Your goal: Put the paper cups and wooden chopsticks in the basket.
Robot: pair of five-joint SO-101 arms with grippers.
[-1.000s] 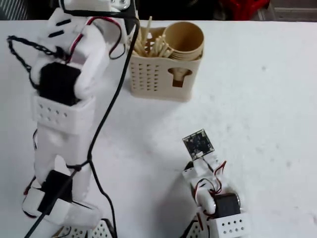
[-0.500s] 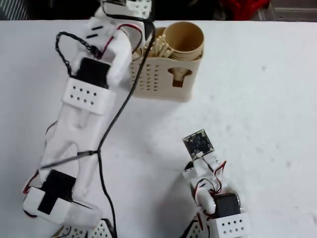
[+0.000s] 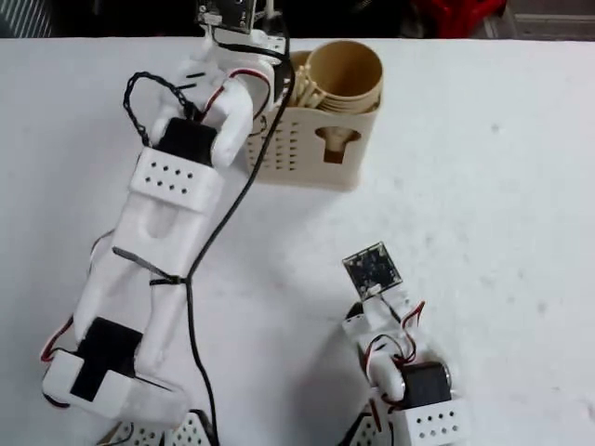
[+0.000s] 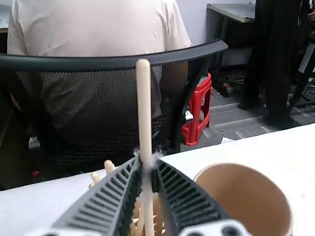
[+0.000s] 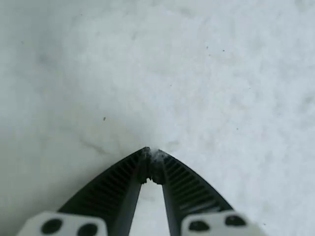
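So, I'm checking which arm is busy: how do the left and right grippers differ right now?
The left gripper is shut on a wooden chopstick, held upright; the right gripper is shut on nothing. The left gripper is above the basket, next to the paper cups; the right gripper points at bare table. Both are black, ribbed and closed.

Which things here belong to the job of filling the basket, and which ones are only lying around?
For the job:
basket
paper cups, stacked inside it
wooden chopsticks standing in it
one chopstick, clamped upright in the left gripper

Not for the job:
table
mesh chair and red stool beyond the table
right gripper, shut, over bare table
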